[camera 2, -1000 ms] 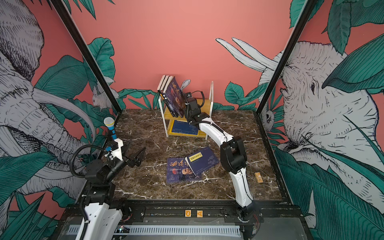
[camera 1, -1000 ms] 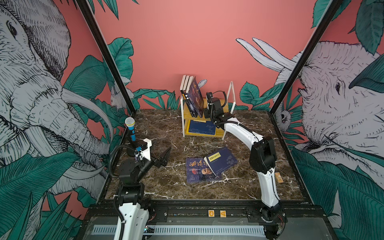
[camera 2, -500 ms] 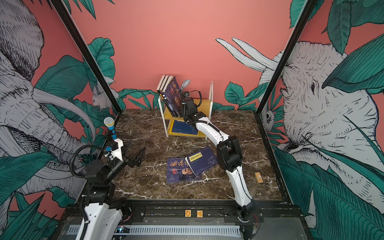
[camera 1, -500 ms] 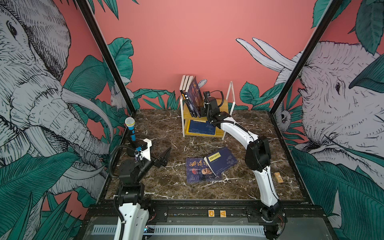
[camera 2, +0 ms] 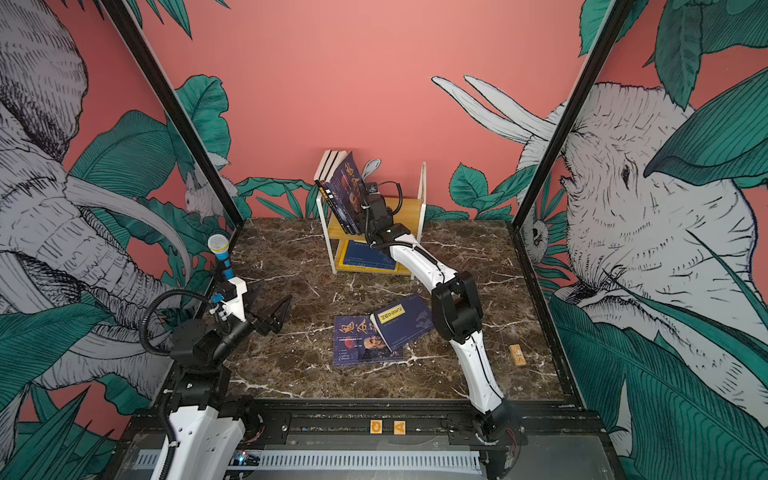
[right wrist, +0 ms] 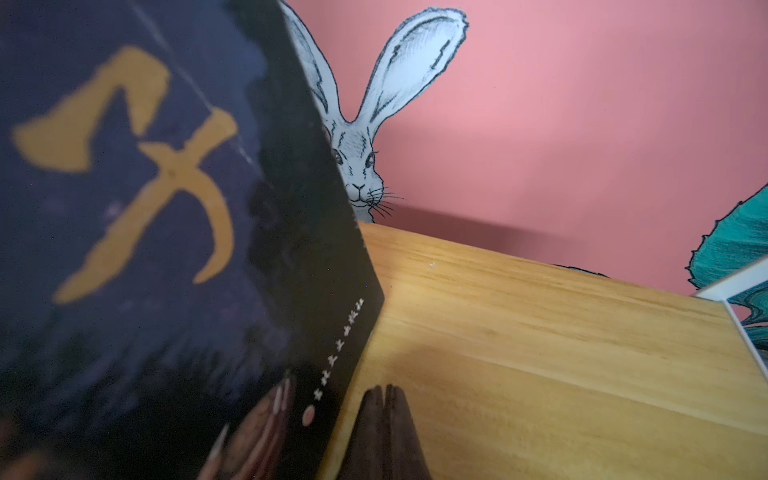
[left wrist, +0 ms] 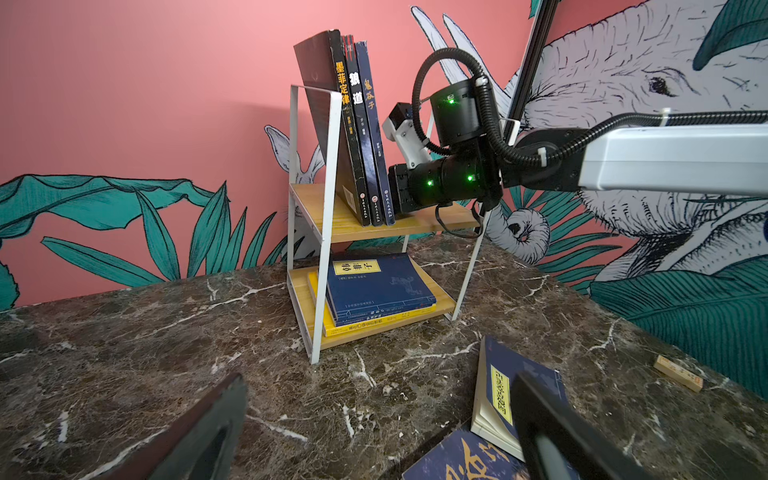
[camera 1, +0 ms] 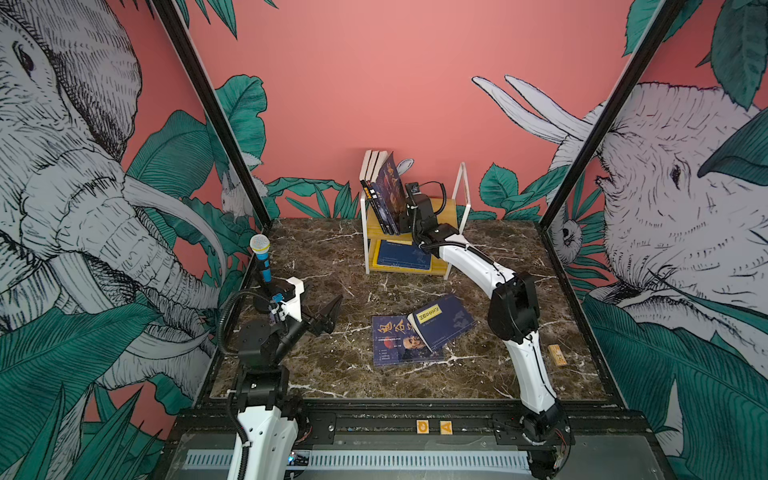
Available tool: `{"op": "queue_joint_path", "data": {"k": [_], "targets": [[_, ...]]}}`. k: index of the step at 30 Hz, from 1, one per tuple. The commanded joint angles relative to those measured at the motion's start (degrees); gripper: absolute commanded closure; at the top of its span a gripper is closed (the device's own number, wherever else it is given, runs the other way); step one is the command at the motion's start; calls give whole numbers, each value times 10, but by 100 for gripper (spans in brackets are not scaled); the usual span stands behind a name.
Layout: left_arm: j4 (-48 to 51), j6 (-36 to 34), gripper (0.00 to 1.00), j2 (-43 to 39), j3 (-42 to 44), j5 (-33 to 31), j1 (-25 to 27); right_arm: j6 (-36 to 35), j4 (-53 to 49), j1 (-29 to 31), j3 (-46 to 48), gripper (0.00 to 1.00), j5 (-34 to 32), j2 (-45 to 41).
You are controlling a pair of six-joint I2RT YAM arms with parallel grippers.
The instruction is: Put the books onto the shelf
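The shelf (camera 1: 446,210) (camera 2: 405,208) stands at the back centre. Three books (camera 1: 386,191) (left wrist: 361,124) stand on its top board, leaning left. My right gripper (camera 1: 405,222) (right wrist: 384,390) is shut and empty, low on that board, right beside the outermost navy book (right wrist: 145,228); whether it touches is unclear. A navy labelled book (left wrist: 374,286) lies flat on the lower tier over a yellow one. On the table lie a navy portrait book (camera 1: 395,345) and a yellow-labelled navy book (camera 1: 444,322) overlapping it. My left gripper (camera 2: 268,301) (left wrist: 382,399) hangs open to their left.
A blue microphone on a stand (camera 1: 262,257) rises behind my left arm. A small wooden block (camera 1: 557,355) lies near the table's right edge. Black frame posts and painted walls close in the marble table (camera 1: 332,257) on three sides.
My right gripper has slid a little to the left along the top board, closer to the leaning navy book. The left arm has not moved.
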State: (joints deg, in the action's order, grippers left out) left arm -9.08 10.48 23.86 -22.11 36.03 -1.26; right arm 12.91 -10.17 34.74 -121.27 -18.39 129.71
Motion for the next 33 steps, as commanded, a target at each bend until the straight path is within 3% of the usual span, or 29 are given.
{"op": "queue_joint_path", "data": {"k": [1, 12, 16, 24, 33], "targets": [[-17, -1, 0, -7, 3, 4, 4, 11, -2, 12, -7, 100, 12, 14], [8, -10, 0, -6, -5, 4, 4, 7, -14, 18, -29, 100, -8, 14], [-7, -3, 0, -8, 1, 1, 7, -33, -30, 21, -29, 100, -33, -15], [15, 10, 1, 1, -5, -9, 9, -60, -3, 35, 137, 100, -65, -185], [70, 66, 1, 55, -47, 4, 32, -34, 1, 59, 377, 88, -94, -410]]}}
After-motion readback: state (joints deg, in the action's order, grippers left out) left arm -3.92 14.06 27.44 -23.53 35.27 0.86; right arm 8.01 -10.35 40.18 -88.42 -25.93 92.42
